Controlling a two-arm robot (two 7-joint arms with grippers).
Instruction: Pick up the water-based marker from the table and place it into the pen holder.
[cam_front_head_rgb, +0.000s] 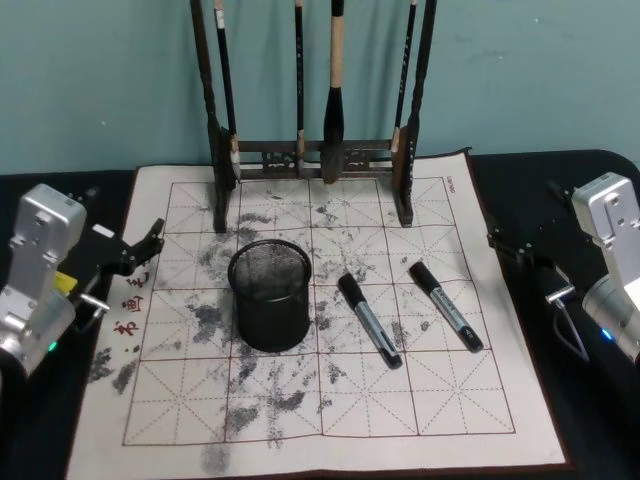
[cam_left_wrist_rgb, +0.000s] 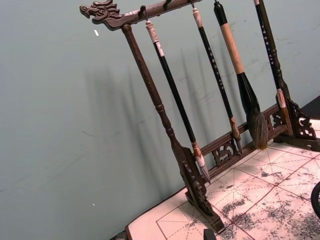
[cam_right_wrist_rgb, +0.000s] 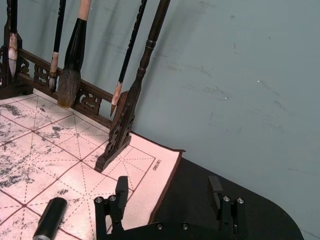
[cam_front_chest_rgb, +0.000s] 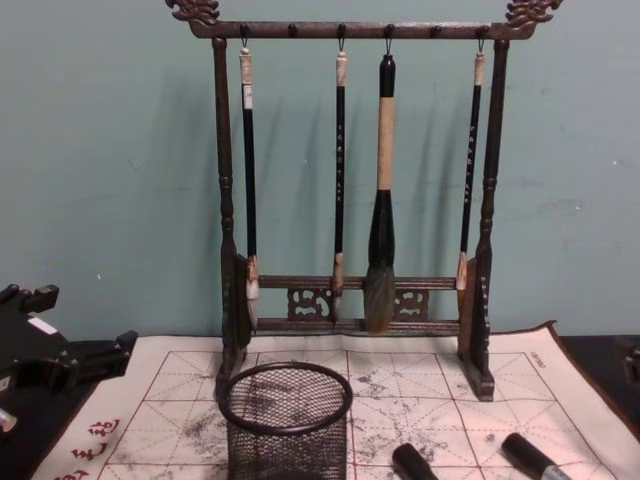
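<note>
One pen holder (cam_front_head_rgb: 268, 322) stands upright on the ink-stained mat (cam_front_head_rgb: 330, 425), nothing in it. Two markers lie flat to its right: one marker (cam_front_head_rgb: 368, 320) near the holder, the other marker (cam_front_head_rgb: 446, 306) farther right. Four brushes hang on the one brush rack (cam_front_head_rgb: 414, 100) behind. The left end effector (cam_front_head_rgb: 140, 248) hovers at the mat's left edge and the right end effector (cam_right_wrist_rgb: 167, 192) over the dark worktop (cam_front_head_rgb: 585, 425); both are spread open, holding nothing.
</note>
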